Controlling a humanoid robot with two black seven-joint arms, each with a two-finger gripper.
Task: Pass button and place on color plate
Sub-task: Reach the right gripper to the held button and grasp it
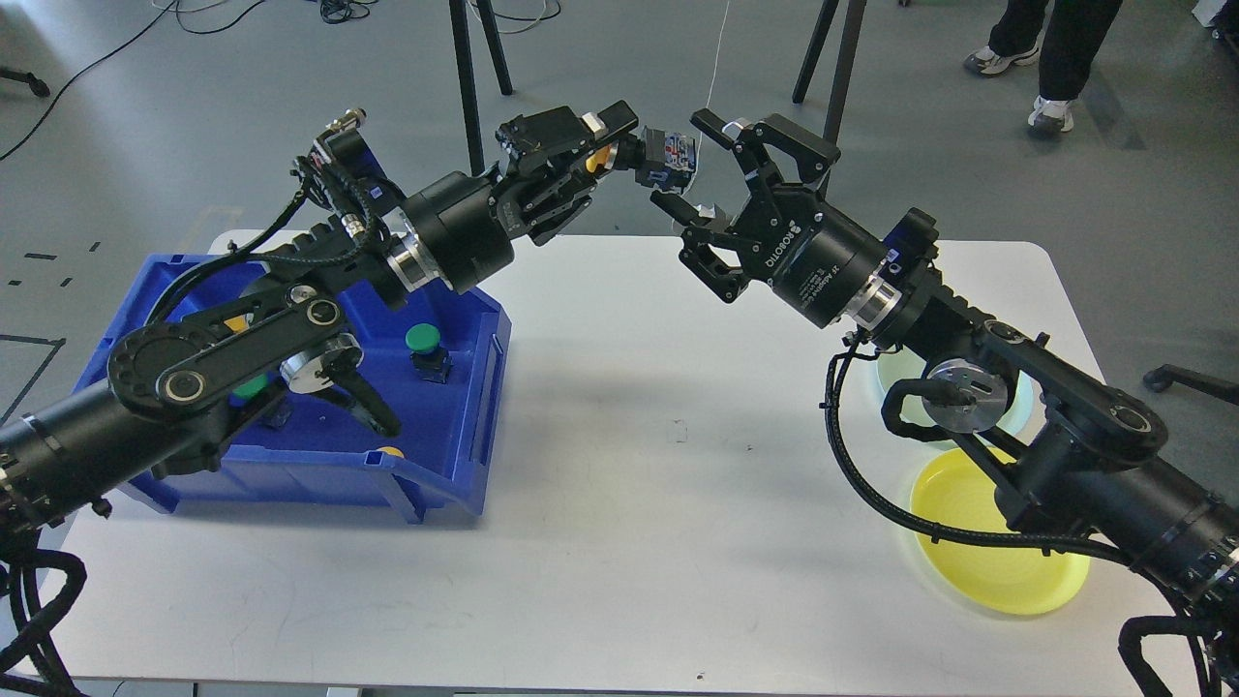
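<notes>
1. Nearest you on the right, the yellow plate [987,566] lies flat on the bench [619,484], partly under your right arm; it looks the likely target, since the button's cap shows yellow. A paler plate [895,373] sits just behind it, mostly hidden.
2. To the left, the blue bin [455,426] holds spare buttons, among them a green-capped one [426,348] standing upright, so supply stays within the left arm's reach.
3. Farther back, raised above the bench's far edge, your left claw [605,145] is clenched on the button [663,155], its body pointing right to offer a free end.
4. Your right claw [702,165] is released, fingers spread around that end, not yet touching as far as you can judge.
</notes>
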